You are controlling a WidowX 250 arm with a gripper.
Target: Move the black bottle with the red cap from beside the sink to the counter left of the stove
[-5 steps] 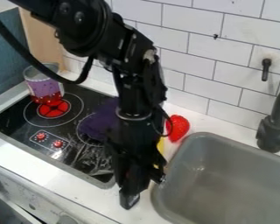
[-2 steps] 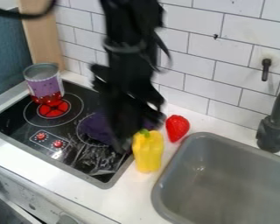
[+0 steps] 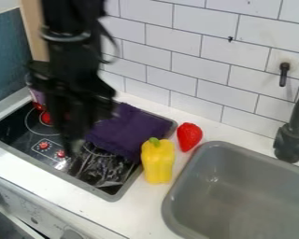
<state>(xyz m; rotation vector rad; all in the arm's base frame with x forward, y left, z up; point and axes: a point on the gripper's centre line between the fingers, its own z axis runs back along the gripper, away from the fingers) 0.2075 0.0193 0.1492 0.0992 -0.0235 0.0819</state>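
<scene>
Your gripper (image 3: 71, 144) hangs over stove (image 3: 11, 128), near purple cloth (image 3: 130, 128). Can't tell jaw opening or any hold. Cloth lies spread, flat stovetop supporting it; counter strip supports pepper (image 3: 158, 162) beside sink (image 3: 230, 151).
</scene>
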